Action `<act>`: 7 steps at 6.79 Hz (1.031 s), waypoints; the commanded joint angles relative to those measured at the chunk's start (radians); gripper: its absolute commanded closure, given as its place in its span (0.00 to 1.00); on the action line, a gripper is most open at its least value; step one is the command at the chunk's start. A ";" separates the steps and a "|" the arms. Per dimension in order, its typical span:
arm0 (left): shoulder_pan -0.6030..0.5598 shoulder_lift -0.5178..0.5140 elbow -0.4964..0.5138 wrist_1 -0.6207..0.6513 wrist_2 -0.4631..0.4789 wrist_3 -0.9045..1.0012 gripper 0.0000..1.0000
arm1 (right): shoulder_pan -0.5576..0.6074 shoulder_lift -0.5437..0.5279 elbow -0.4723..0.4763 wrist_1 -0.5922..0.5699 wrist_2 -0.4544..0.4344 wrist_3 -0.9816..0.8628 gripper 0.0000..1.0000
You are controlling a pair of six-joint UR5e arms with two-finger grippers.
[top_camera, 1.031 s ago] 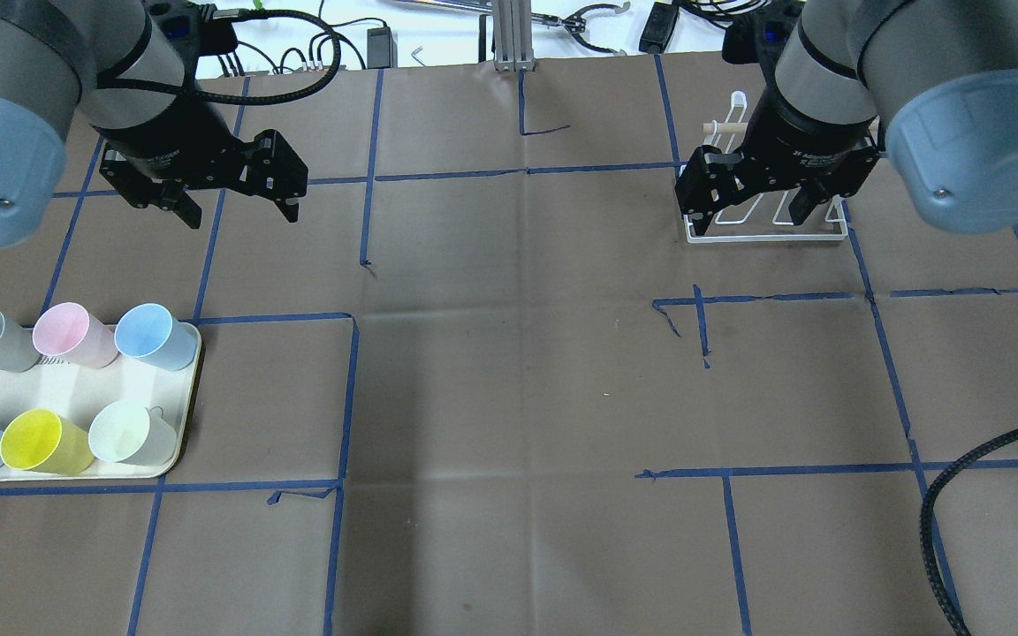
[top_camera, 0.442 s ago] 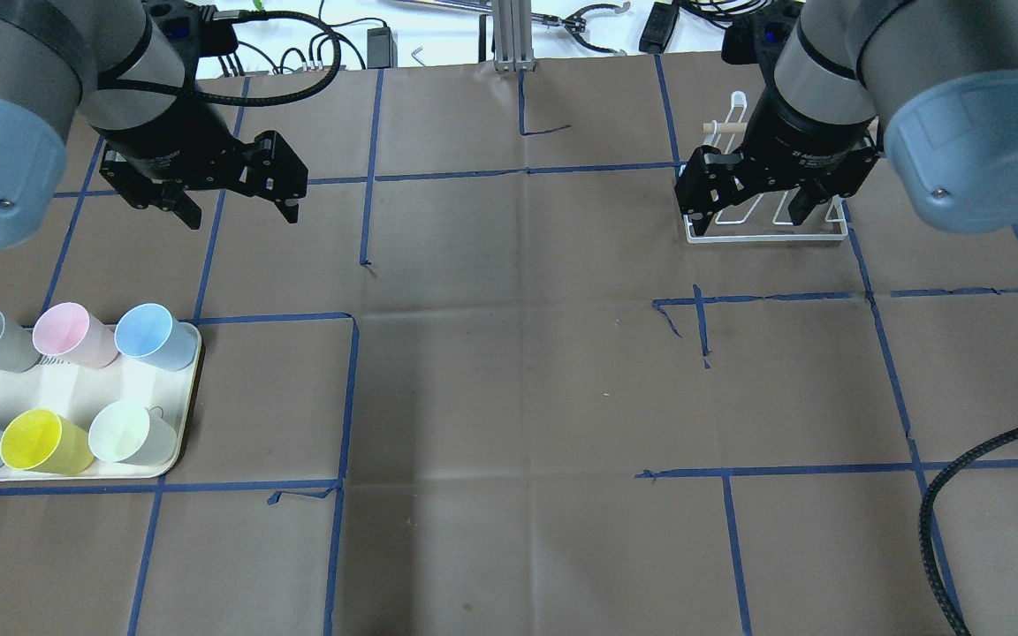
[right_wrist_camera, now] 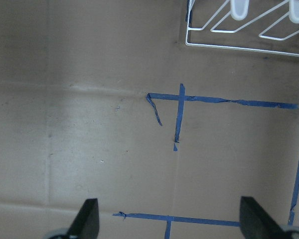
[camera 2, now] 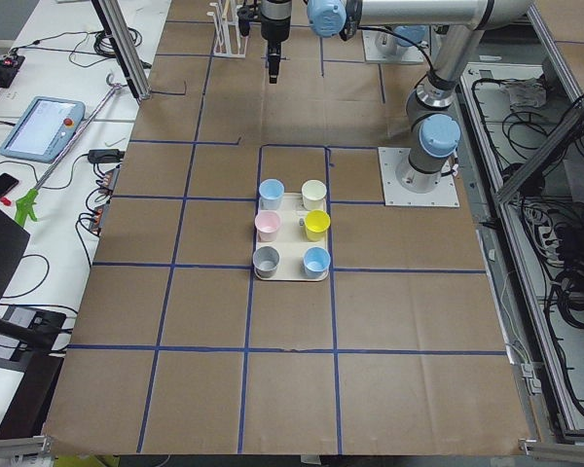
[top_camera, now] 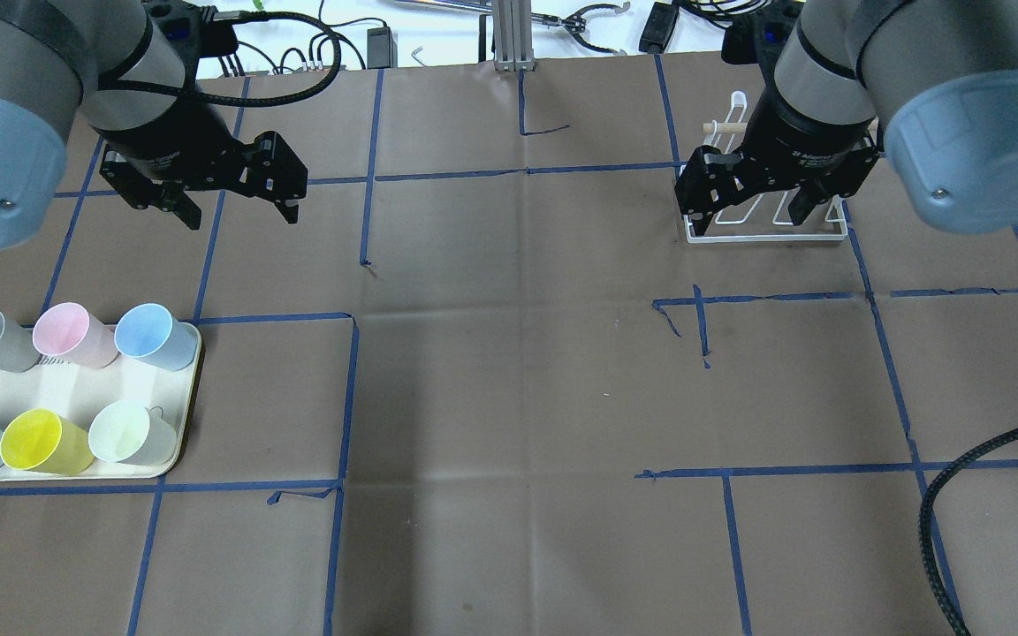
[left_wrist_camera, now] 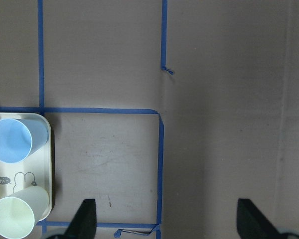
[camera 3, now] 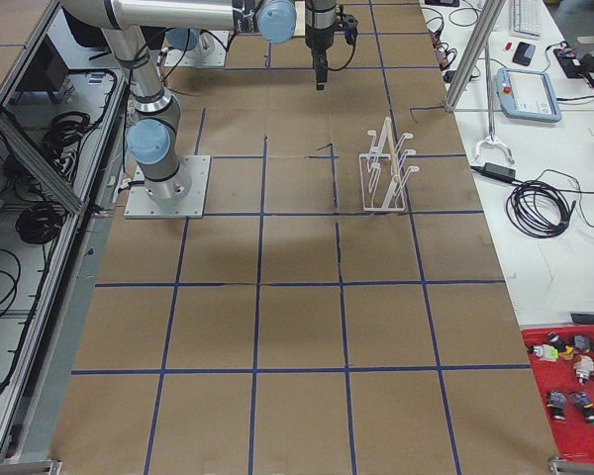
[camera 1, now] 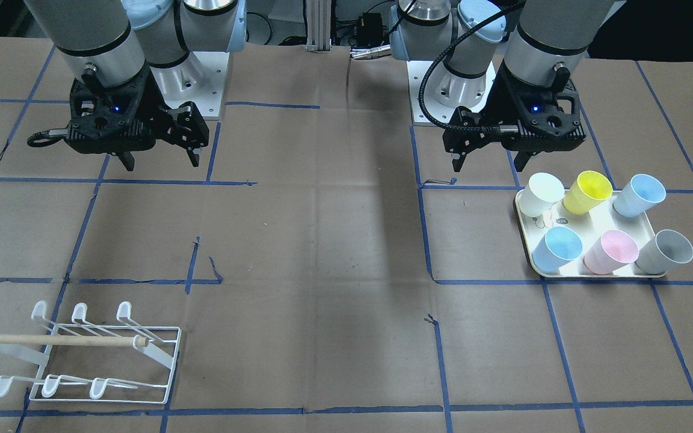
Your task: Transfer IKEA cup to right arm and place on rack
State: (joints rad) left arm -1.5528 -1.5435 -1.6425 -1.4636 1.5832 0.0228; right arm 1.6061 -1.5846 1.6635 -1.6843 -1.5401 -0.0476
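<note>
On the cream tray [left_wrist_camera: 43, 172] a "hi" bubble [left_wrist_camera: 3, 180] is printed; left tool [top_camera: 241, 215] and right tool [top_camera: 746, 216] gape empty.

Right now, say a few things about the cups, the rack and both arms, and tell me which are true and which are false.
1. Six cups stand on the tray. True.
2. The left gripper holds a cup. False: its jaws are open and empty, and all the cups are on the tray.
3. No cup sits on the rack. True.
4. The right gripper is shut on a cup. False: its jaws are open and hold nothing.
5. The tray lies on the robot's right side. False: it is on the robot's left, and the rack is on its right.
</note>
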 commanded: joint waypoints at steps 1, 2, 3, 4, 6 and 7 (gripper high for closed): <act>0.020 0.008 -0.013 0.011 0.004 0.098 0.00 | 0.000 0.000 -0.001 0.000 0.000 0.000 0.00; 0.093 0.008 -0.014 0.009 0.003 0.129 0.00 | 0.000 0.000 -0.001 0.000 0.000 0.000 0.00; 0.184 0.011 -0.028 0.009 -0.002 0.213 0.00 | 0.000 0.000 0.001 0.000 0.000 0.000 0.00; 0.260 0.020 -0.066 0.014 -0.008 0.297 0.01 | 0.000 0.000 0.001 0.000 0.000 0.000 0.00; 0.370 0.043 -0.126 0.034 -0.008 0.392 0.01 | 0.000 0.000 0.001 0.000 0.000 0.000 0.00; 0.432 0.054 -0.154 0.040 -0.009 0.440 0.01 | 0.000 0.000 0.001 0.000 0.000 0.000 0.00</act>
State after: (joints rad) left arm -1.1925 -1.5034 -1.7622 -1.4323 1.5753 0.4039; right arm 1.6061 -1.5846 1.6643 -1.6843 -1.5401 -0.0475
